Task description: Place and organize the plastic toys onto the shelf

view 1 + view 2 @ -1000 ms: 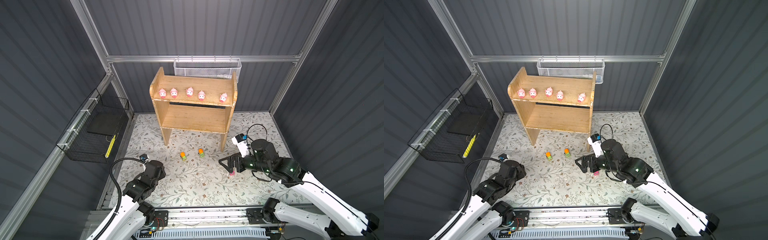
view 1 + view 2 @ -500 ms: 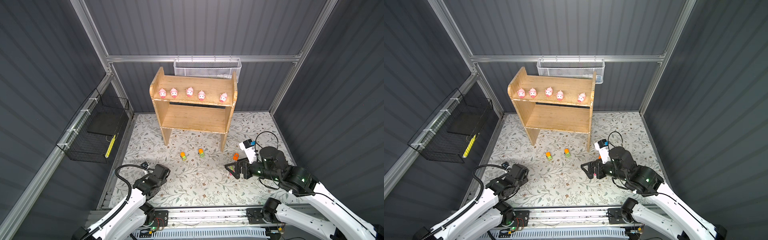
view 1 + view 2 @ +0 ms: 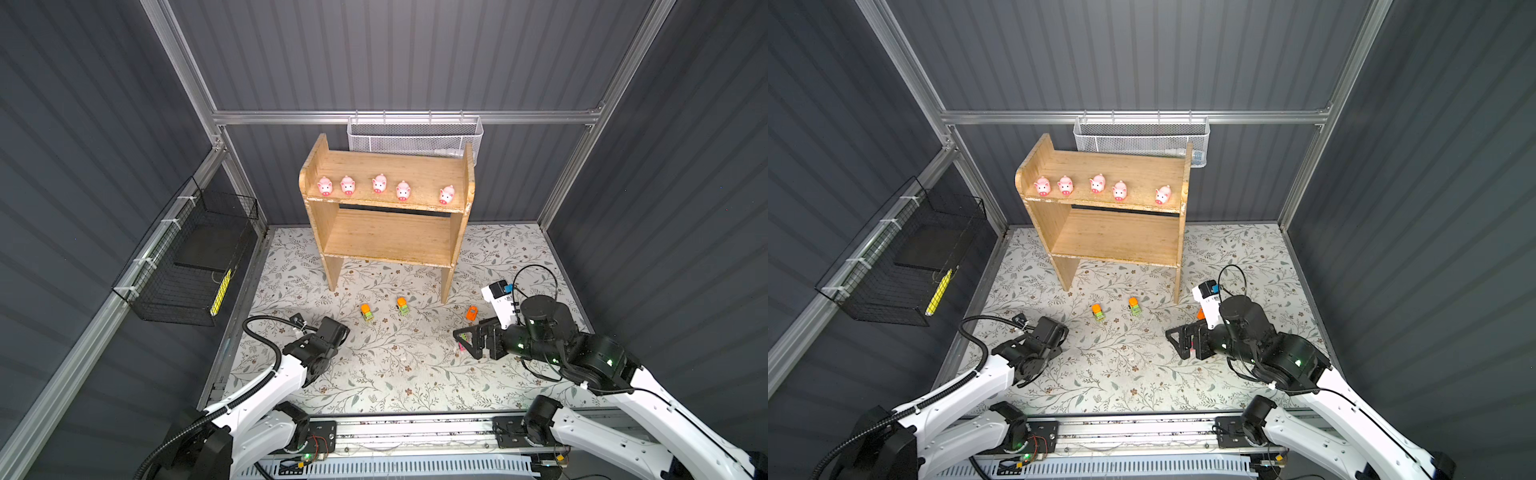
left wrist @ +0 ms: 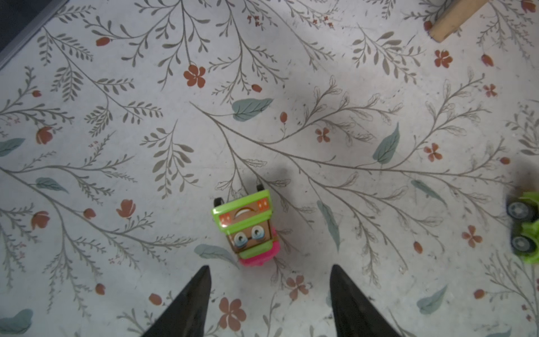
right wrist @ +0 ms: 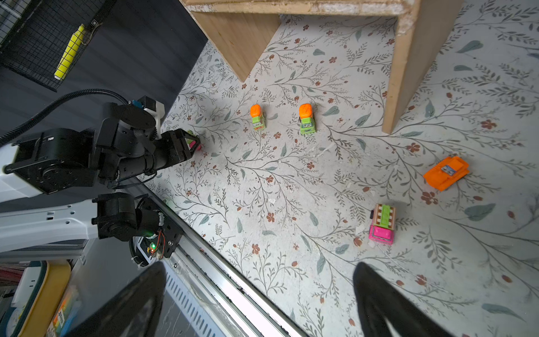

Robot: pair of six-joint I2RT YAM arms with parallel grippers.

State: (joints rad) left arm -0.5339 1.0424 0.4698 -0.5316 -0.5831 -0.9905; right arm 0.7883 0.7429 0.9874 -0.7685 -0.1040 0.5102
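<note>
Wooden shelf (image 3: 386,237) stands at your twelve o'clock. Your left gripper (image 4: 269,266) is partly open and your right gripper (image 5: 259,262) is spread wide, holding nothing. Five round pink pigs (image 3: 379,183) sit on the shelf top. A boxy green car (image 4: 246,230) lies by the left gripper.

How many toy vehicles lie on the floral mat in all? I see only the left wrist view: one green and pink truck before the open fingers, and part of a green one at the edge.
Observer: Five in all. Outside your view are an orange-topped green truck, a flat orange vehicle and a pink and green vehicle.
Operator: Is anything on the shelf?
Observer: Five pink pigs stand in a row on the top tier of the wooden shelf; its lower tier is bare.
Operator: Does the right gripper hold something?
Observer: No, the right gripper is open and empty, high above the mat.
</note>
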